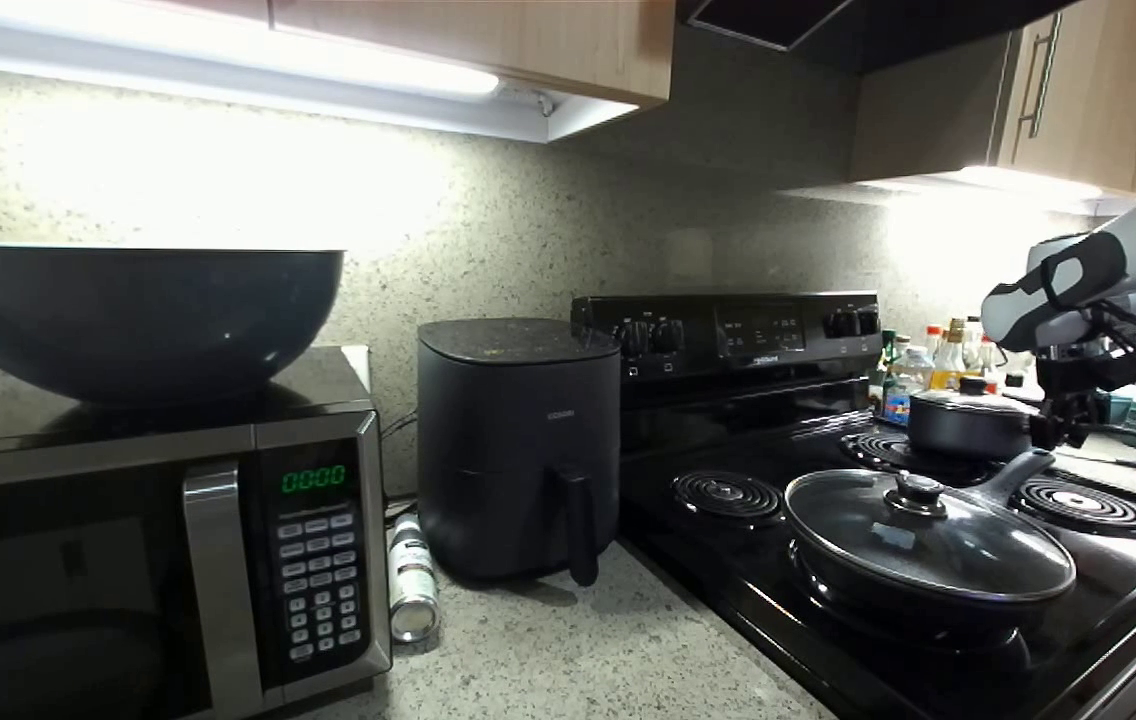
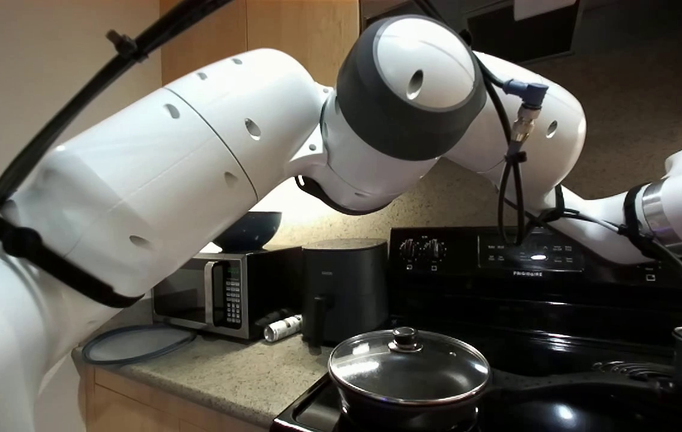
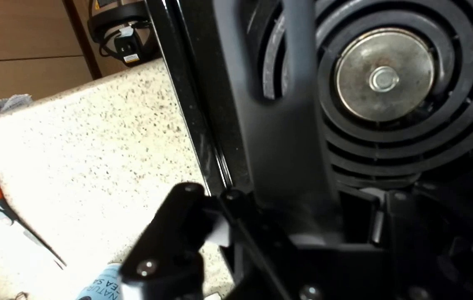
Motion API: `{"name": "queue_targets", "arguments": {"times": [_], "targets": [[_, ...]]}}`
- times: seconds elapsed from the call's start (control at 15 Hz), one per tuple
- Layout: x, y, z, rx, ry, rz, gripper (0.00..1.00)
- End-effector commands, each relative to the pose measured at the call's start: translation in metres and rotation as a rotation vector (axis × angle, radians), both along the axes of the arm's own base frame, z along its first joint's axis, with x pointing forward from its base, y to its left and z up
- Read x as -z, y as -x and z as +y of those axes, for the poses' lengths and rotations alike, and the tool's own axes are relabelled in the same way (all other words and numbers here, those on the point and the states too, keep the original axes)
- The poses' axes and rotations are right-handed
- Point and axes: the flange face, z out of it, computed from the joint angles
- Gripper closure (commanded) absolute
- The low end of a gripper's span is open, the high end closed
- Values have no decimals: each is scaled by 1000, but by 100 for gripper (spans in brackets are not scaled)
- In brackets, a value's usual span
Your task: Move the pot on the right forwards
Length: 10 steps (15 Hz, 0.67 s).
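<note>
The pot (image 1: 968, 430), small, dark and lidded, stands on the black stove (image 1: 718, 560) toward the right edge of the frame in both exterior views. In the wrist view the fingers (image 3: 184, 216) are closed beside its handle (image 3: 290, 154), which descends from top centre beside a coil burner (image 3: 386, 75). The wide pan (image 1: 928, 555) sits at lower right in an exterior view. Legible writing: FRIGIDAIRE on the back panel (image 2: 467, 264), right of centre in an exterior view; COSORI on the air fryer (image 1: 518, 470), near centre. At lower left, the microwave (image 1: 153, 560) shows green digits resembling 0000; its key legends are too small to read. Print on the can (image 1: 413, 585), lying on the speckled surface (image 1: 608, 640), is indistinct. A blue package (image 3: 103, 279), bottom left in the wrist view, bears partial capitals: NATUR and EA SA.
</note>
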Motion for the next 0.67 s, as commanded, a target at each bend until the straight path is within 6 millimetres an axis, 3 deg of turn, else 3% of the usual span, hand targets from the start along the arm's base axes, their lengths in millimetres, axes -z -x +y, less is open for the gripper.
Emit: {"name": "queue_targets", "arguments": {"times": [0.0, 0.33, 0.6], "targets": [[-9, 20, 5, 1, 7, 4, 100], [-12, 26, 12, -22, 47, -3, 100], [-18, 44, 15, -88, 33, 25, 100]]}}
